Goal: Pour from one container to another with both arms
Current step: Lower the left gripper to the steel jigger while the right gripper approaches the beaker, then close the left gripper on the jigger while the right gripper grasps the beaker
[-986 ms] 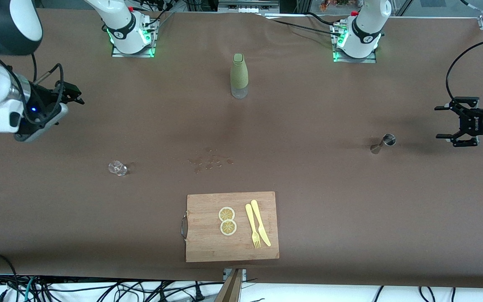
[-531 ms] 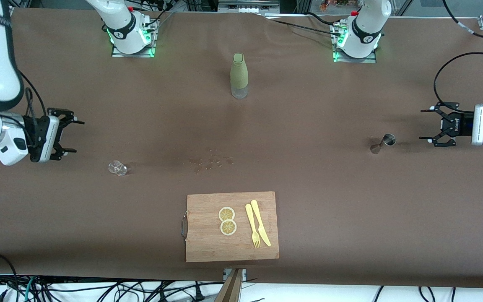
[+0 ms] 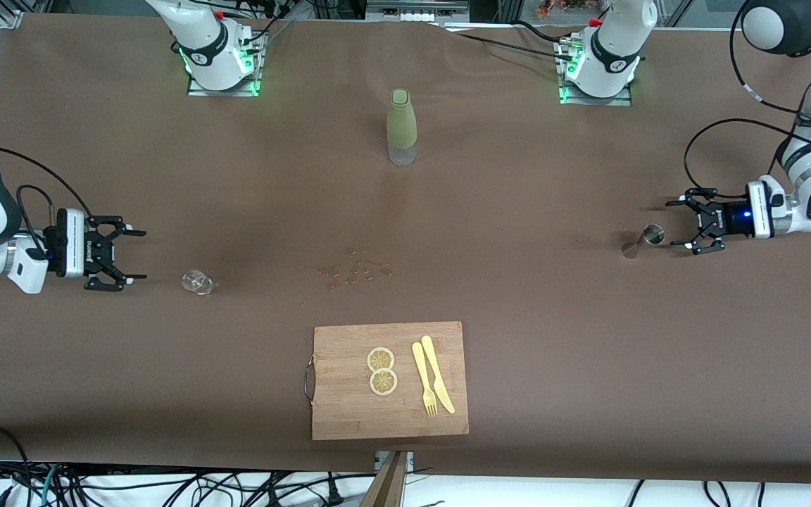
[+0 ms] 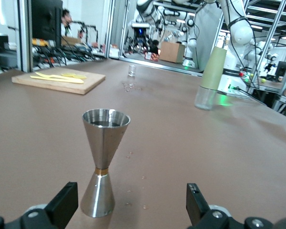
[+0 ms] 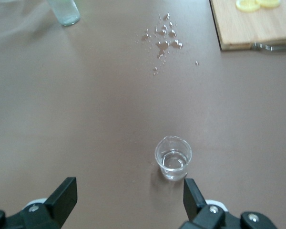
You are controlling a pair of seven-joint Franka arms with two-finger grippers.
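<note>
A steel hourglass jigger [image 3: 643, 241] stands on the brown table toward the left arm's end. My left gripper [image 3: 673, 224] hangs low just beside it, open and holding nothing. In the left wrist view the jigger [image 4: 102, 162] stands just ahead of the left gripper [image 4: 131, 202], close to one finger. A small clear glass [image 3: 198, 282] holding a little liquid stands toward the right arm's end. My right gripper [image 3: 142, 255] is open and empty, a short way from it. The glass [image 5: 173, 157] shows ahead of the right gripper [image 5: 128, 195], off to one finger's side.
A green bottle [image 3: 401, 127] with a clear base stands mid-table near the arm bases. A wooden cutting board [image 3: 349, 408] near the front camera carries two lemon slices [image 3: 381, 371], a yellow fork and a knife. Spilled drops [image 3: 353, 271] lie mid-table.
Both arms have come down and swung inward. The left gripper has closed in on the jigger and the right gripper on the glass. Both stay open.
</note>
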